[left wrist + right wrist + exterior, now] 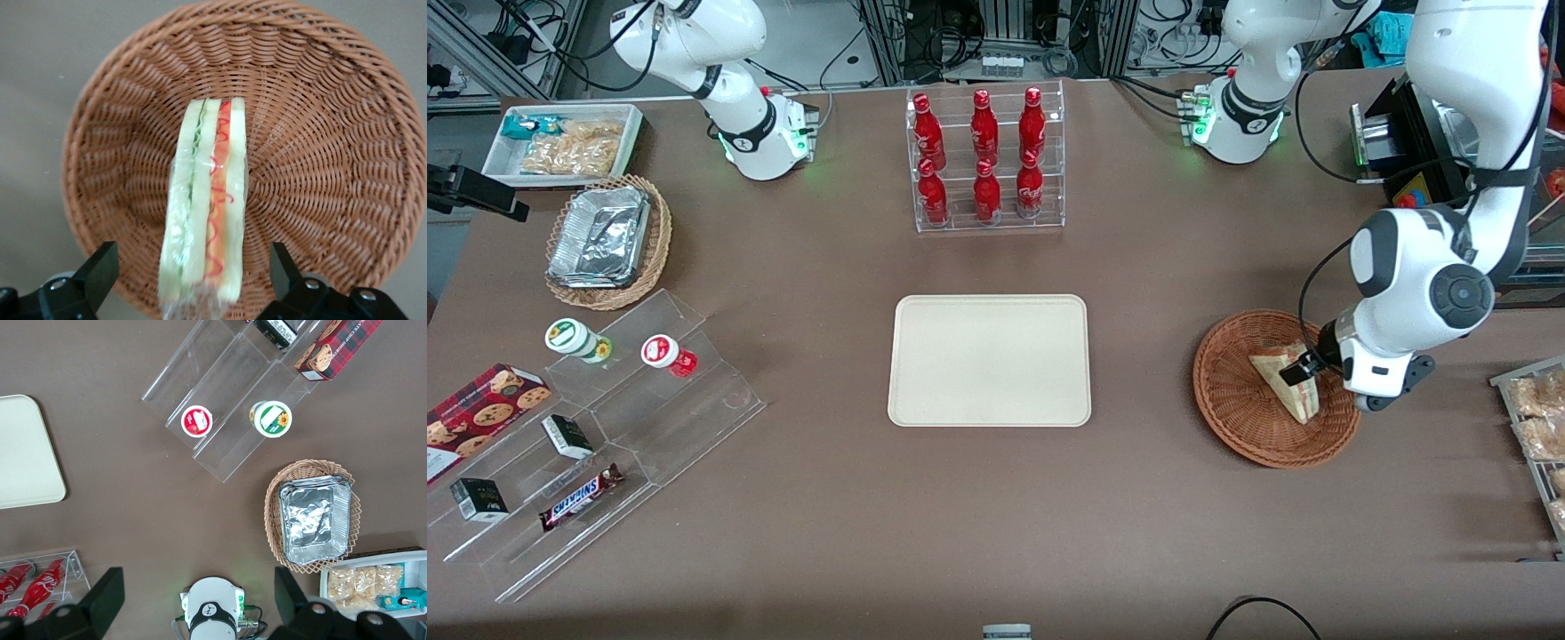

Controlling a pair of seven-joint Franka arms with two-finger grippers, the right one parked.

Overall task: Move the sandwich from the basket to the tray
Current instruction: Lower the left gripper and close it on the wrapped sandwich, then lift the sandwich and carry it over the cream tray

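Observation:
The sandwich (1285, 384) lies on its side in the reddish-brown wicker basket (1227, 418), toward the working arm's end of the table. It is a pale wedge in clear wrap with red and green filling along its edge (207, 200). My left gripper (1304, 366) hangs low over the basket (333, 133) and is open. Its black fingers (100, 270) straddle the sandwich's near end with a gap on each side. The cream tray (989, 360) lies bare at the table's middle, well apart from the basket, and its corner shows in the right wrist view (27, 453).
A clear rack of red bottles (985, 160) stands farther from the front camera than the tray. Toward the parked arm's end are a tan basket of foil containers (609, 240), a white snack bin (560, 142) and an acrylic snack stand (596, 427). A wire snack rack (1538, 427) sits beside the basket.

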